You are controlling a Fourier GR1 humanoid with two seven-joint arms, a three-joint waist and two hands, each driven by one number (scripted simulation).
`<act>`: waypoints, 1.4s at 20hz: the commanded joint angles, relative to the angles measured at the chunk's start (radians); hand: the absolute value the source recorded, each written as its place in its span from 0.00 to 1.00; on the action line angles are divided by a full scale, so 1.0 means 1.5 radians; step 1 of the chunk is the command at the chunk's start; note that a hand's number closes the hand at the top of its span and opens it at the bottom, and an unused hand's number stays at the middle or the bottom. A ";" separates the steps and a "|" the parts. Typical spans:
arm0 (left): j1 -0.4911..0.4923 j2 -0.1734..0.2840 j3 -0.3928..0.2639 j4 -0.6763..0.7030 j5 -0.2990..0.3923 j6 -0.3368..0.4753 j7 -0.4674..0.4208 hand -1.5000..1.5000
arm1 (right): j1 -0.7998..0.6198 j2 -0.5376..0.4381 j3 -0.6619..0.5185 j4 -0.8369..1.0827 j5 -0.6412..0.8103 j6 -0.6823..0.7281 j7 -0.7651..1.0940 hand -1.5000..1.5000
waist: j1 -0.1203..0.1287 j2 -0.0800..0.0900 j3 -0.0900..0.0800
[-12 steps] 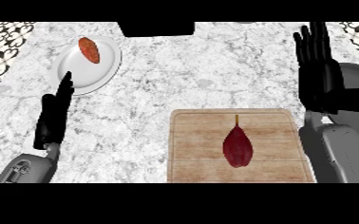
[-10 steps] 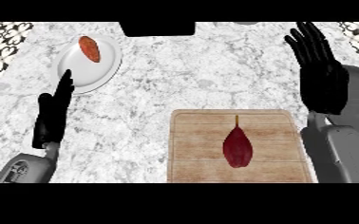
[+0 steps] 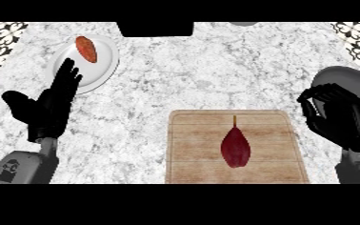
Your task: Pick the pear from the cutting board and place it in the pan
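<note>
While pear point(image 3: 235, 147) lies on cutting board point(image 3: 200, 143), right hand point(image 3: 330, 117) curled, prob. empty; left hand point(image 3: 51, 102) flat.

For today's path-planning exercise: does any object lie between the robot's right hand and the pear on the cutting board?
Nothing visible does. The right hand hangs at the view's right, just beyond the cutting board's right edge. The dark red pear lies in the middle of the board, and only bare board shows between them.

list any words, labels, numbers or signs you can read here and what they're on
No words, brands or numbers can be read.
The only mark is a small dark emblem on the left forearm, with no letters that can be made out.
The cutting board, pear and plate are unmarked.
</note>
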 commanded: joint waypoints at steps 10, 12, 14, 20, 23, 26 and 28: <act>0.025 0.010 0.056 -0.022 0.033 -0.079 0.001 0.50 | 0.120 -0.151 -0.054 -0.009 0.146 0.110 -0.134 0.00 | 0.012 0.001 -0.002; 0.004 -0.019 0.026 -0.032 0.004 -0.034 0.029 0.50 | 0.103 -0.182 -0.042 -0.068 0.143 0.127 -0.057 0.00 | 0.010 0.001 -0.002; -0.020 -0.026 0.021 -0.011 0.001 -0.038 0.024 0.50 | 0.049 -0.193 0.003 -0.082 0.190 0.112 0.001 0.00 | 0.013 0.002 -0.002; -0.022 -0.016 0.037 -0.022 0.014 -0.064 0.038 0.50 | -0.074 -0.222 0.073 -0.051 0.292 0.132 0.106 0.00 | 0.028 0.004 -0.002; -0.011 -0.026 0.031 -0.029 -0.002 -0.055 0.033 0.50 | -0.080 -0.248 0.100 -0.092 0.292 0.199 0.154 0.00 | 0.020 0.002 -0.002; 0.007 -0.046 0.011 -0.044 -0.015 -0.044 0.025 0.50 | -0.089 -0.257 0.167 -0.085 0.319 0.261 0.191 0.00 | 0.027 0.003 -0.002; -0.002 -0.059 0.013 0.003 -0.029 -0.043 -0.002 0.50 | -0.091 -0.253 0.195 -0.118 0.321 0.292 0.223 0.00 | 0.015 0.003 -0.003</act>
